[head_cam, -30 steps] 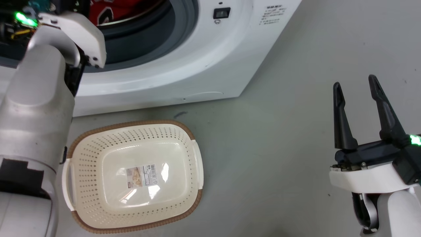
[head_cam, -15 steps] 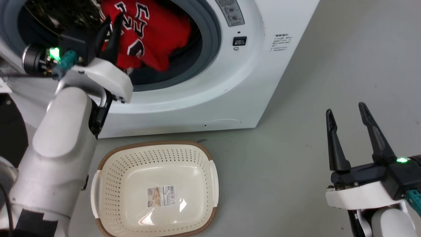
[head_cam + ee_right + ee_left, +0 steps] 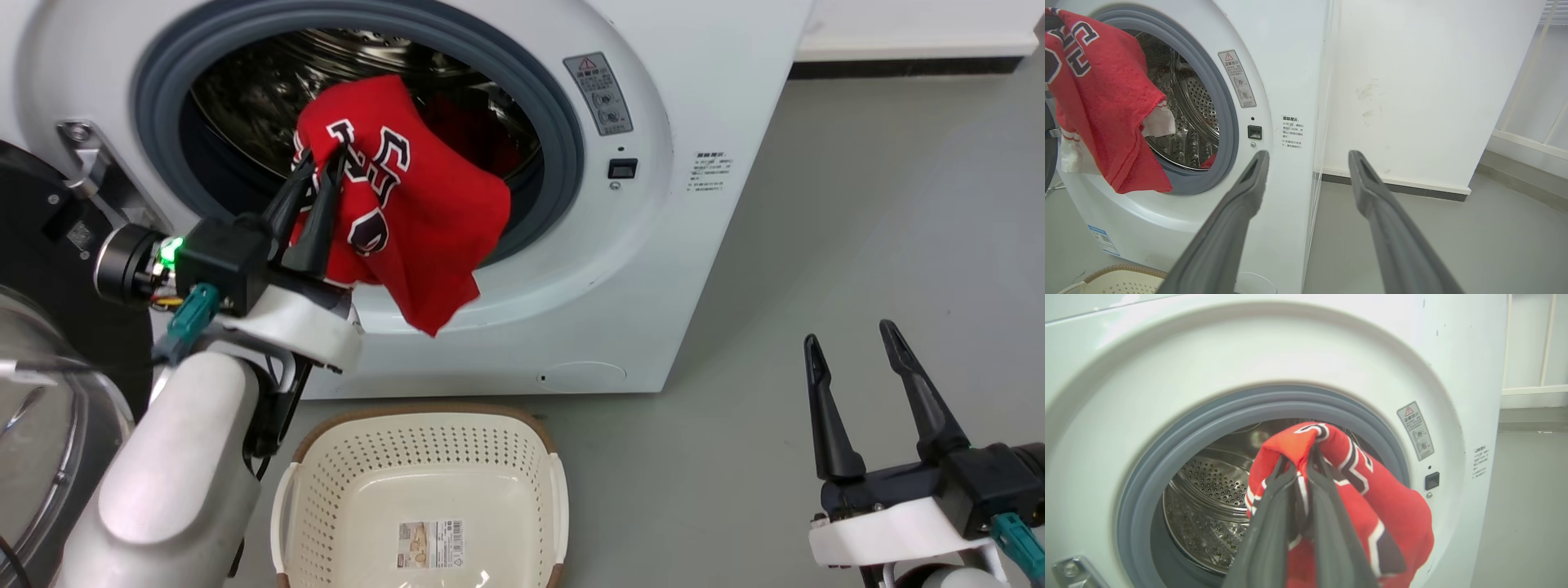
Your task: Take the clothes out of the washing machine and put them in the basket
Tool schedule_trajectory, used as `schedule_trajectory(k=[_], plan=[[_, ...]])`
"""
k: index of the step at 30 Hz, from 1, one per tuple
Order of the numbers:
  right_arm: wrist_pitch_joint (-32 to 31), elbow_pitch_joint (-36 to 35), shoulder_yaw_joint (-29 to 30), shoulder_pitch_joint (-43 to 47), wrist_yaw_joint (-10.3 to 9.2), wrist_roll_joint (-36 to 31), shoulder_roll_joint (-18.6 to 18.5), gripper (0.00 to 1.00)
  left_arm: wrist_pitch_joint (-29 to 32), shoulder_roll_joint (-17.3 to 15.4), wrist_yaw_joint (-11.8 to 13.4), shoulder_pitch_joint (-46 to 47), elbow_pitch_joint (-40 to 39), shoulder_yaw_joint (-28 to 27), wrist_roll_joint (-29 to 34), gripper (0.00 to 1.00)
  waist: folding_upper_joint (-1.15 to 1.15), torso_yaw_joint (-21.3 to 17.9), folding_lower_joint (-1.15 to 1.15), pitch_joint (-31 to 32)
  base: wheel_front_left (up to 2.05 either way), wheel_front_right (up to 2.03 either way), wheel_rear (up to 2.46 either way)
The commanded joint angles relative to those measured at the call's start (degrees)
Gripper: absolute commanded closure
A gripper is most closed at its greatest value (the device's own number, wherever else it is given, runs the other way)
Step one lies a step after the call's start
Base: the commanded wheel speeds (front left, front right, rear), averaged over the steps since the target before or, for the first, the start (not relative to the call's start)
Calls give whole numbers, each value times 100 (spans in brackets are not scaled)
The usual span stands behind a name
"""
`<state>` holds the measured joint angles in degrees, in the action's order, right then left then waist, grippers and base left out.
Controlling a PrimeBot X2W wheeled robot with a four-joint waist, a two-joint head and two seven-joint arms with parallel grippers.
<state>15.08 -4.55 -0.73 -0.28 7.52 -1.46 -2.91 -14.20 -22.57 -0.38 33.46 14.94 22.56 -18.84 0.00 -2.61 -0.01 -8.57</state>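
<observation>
Jersey (image 3: 408, 212), red with black-and-white lettering: clenched in my left end effector (image 3: 321, 163), both fingers pressed together on a fold near the top of the cloth. It hangs at the mouth of the washing machine (image 3: 653, 269), draped outward across the grey ring (image 3: 563, 155), and its lower corner dangles over the white front panel.

Left wrist view: the perforated steel drum (image 3: 1208, 486) is visible behind and to the left of the bunched fabric.

Right wrist view: I note a pale scrap (image 3: 1159, 122) at the jersey's rear edge and a bit of red (image 3: 1208, 162) low at the drum's lip. I cannot tell what either is.

Basket (image 3: 424, 412) sits on the grey floor (image 3: 816, 245) just in front of the machine. In the head view it lies below the hanging jersey and apart from it. A label (image 3: 430, 543) is on its bottom.

Right end effector (image 3: 847, 332): fingers spread, released, gripping nothing. It hovers over the floor to the right of the basket, well apart from the machine front.

Door (image 3: 41, 229) is swung open at my left.
</observation>
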Motion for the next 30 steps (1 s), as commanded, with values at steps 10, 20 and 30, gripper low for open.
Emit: schedule_trajectory(k=[10, 20, 30], plan=[[14, 56, 3, 332, -6, 49, 6, 0, 274, -239, 422, -983, -1667, -3, 33, 100, 0, 258, 1, 385, 0, 0, 0], [14, 54, 30, 315, -6, 80, 5, 0, 611, -410, 639, -1642, -2708, 196, 130, 100, 0, 312, 1, 323, 0, 0, 0], [13, 39, 43, 30, -6, 109, 6, 0, 625, -281, 591, -2250, -2364, 542, -63, 100, 0, 203, 1, -146, 0, 0, 0]])
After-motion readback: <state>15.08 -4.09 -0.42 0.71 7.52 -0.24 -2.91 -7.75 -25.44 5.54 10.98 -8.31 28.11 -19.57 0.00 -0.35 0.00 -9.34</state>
